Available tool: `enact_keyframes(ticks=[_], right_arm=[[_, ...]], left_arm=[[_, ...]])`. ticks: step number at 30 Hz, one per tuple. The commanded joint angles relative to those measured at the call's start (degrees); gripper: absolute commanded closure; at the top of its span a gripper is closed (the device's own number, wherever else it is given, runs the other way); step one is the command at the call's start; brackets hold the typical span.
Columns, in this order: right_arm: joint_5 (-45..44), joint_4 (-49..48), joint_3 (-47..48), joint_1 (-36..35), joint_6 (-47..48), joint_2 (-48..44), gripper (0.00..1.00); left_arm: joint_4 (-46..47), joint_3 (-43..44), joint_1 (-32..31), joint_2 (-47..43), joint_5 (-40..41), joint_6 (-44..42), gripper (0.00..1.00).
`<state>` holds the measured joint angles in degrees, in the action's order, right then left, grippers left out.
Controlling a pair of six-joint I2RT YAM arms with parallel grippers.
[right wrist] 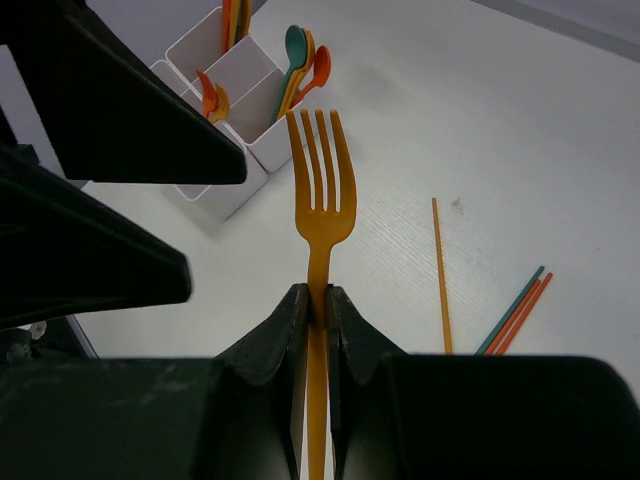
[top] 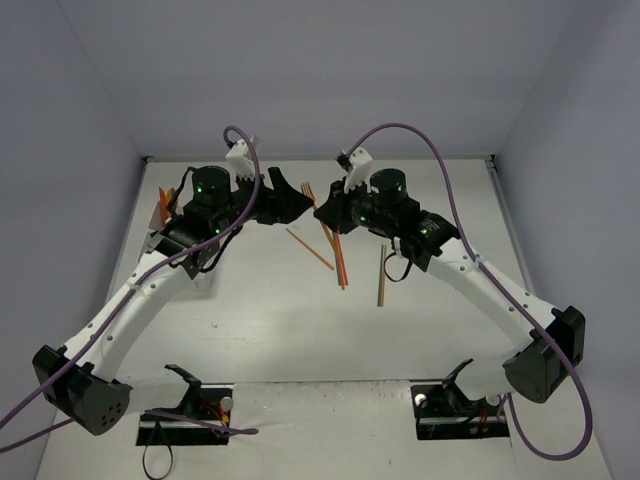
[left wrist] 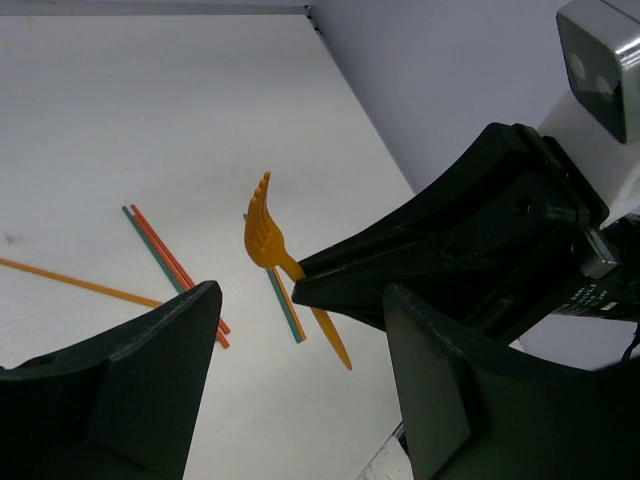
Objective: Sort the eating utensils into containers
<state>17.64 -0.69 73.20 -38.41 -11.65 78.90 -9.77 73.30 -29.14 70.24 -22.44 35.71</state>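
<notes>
The right claw (right wrist: 318, 300) is clamped on the handle of an orange fork (right wrist: 320, 190), tines toward the top of the frame. The left claw (left wrist: 300, 300) stands apart, and the fork shows between its fingers, so this looks like a handover. It should close on the bare neck just past the right fingertips before the right lets go. At upper left of the right wrist view, the white box (right wrist: 232, 195) holds spoons (right wrist: 300, 60); loose sticks (right wrist: 440, 265) lie at right
</notes>
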Motion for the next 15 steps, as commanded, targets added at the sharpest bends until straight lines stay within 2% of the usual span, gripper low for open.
enact_keyframes(ticks=[1, 11, 15], right_arm=[[2.98, -4.74, 0.01, -0.35, 0.40, -3.39, 1.00], [4.39, -5.36, -0.11, -0.43, -0.26, -4.39, 1.00], [4.51, -5.58, -0.37, -0.43, -0.40, -4.63, 1.00]], left_arm=[[5.43, 3.47, -2.02, 1.40, 2.56, -2.66, 0.43], [3.69, 4.52, -2.77, 3.45, 6.51, -5.23, 0.46], [6.35, 4.16, -2.77, 3.70, 5.45, -4.19, 0.57]])
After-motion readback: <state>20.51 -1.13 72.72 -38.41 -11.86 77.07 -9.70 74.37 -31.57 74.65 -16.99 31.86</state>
